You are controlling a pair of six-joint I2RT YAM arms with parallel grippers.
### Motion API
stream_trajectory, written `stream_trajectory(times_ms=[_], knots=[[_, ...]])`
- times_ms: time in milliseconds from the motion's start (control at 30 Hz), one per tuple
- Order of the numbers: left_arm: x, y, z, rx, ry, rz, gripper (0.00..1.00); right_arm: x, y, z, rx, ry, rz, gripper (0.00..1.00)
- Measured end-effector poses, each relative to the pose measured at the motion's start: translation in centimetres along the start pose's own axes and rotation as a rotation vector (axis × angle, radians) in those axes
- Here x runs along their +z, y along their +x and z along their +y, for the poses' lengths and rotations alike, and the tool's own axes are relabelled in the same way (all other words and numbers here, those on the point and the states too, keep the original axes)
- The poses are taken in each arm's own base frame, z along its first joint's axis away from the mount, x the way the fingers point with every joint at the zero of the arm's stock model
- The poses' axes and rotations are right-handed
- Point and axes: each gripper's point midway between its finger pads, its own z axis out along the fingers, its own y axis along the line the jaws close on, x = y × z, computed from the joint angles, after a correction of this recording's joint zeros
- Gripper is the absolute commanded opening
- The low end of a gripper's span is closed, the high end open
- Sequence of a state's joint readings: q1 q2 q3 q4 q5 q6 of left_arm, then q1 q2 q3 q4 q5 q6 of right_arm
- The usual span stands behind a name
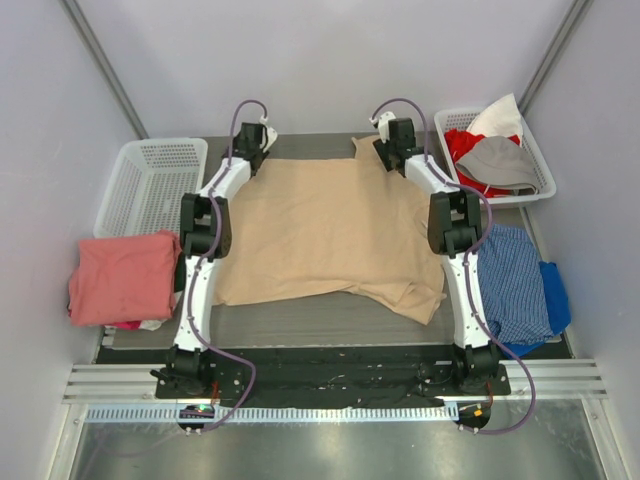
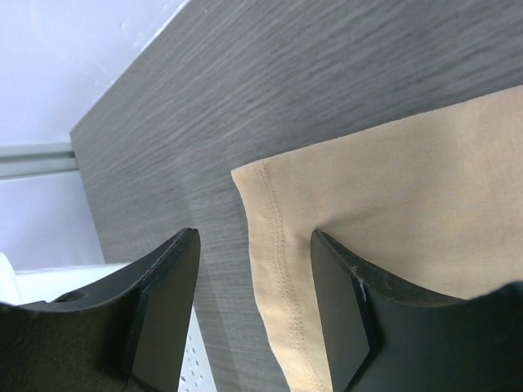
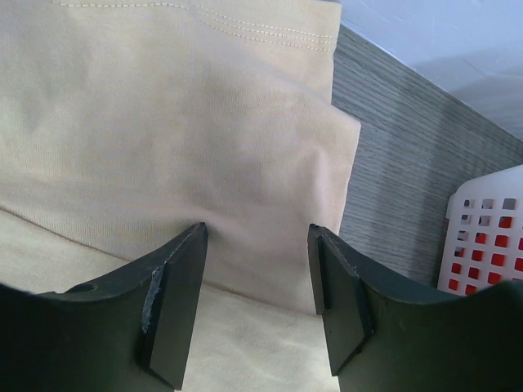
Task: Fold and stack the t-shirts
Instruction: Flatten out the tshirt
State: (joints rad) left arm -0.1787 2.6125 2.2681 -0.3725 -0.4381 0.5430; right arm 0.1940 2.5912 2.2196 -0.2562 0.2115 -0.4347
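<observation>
On the far right of the surface (image 1: pixel 300 322), your right basket (image 1: pixel 447 120) holds red cloth (image 1: pixel 465 148), grey cloth (image 1: pixel 500 160) and white cloth (image 1: pixel 497 118). Your left basket (image 1: pixel 150 190) sits far left, the folded pink t-shirt (image 1: pixel 122 278) on its near side. Between them the tan t-shirt (image 1: pixel 325 230) lies flat; your left tool (image 2: pixel 253 237) and right tool (image 3: pixel 256 230) stand spread at its far corners.

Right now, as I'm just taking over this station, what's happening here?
The tan t-shirt lies spread out on the table. The robot's left claw and right claw, both open, hang over its far corners, gripping nothing. A folded pink t-shirt lies at the table's left edge.
</observation>
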Motion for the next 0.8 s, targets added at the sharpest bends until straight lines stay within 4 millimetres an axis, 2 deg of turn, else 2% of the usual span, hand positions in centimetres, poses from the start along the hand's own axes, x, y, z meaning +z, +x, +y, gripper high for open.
stream_trajectory(times_ms=[267,467,633,733,800], knots=[[0.5,-0.5,0.4,-0.011,-0.051,-0.025,0.63,0.0,0.0,-0.2,-0.006,0.007,0.001,0.64],[-0.4,0.1,0.6,-0.024,-0.058,-0.016,0.71,-1.0,0.4,-0.3,-0.005,0.005,0.022,0.74],[-2.6,0.0,1.7,-0.033,-0.072,-0.014,0.81,-3.5,0.8,-0.4,-0.009,-0.013,0.056,0.78],[-4.9,-1.2,3.5,-0.054,-0.094,-0.043,0.87,-6.3,-0.2,-1.2,-0.005,-0.015,0.05,0.8],[-6.9,-2.3,4.9,-0.075,-0.111,-0.073,0.88,-8.5,-1.5,-2.0,0.002,-0.008,0.023,0.8]])
